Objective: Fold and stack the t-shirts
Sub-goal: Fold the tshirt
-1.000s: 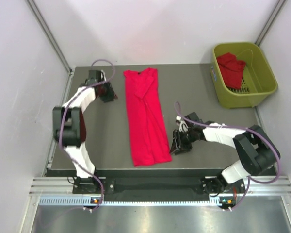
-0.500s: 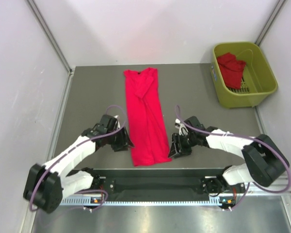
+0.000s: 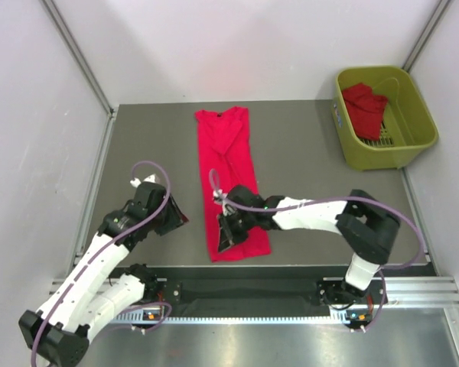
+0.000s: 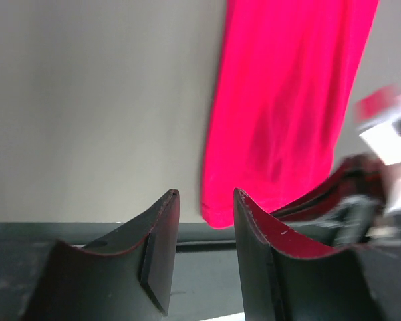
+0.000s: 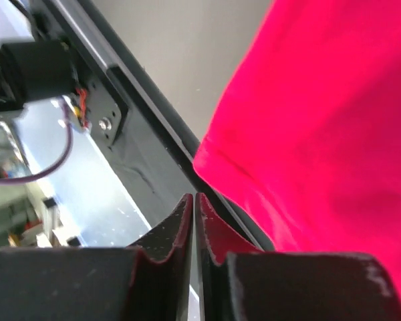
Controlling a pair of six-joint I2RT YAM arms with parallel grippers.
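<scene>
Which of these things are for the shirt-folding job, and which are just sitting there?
For the job:
- the long red t-shirt, lying flat
- the crumpled red t-shirt

Just there:
- the yellow-green basket, holding the crumpled one
- the grey table, under the flat one

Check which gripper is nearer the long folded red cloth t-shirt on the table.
Right. The right gripper hangs over the red t-shirt's near-left corner; the left gripper is off its left edge, over the grey table.
</scene>
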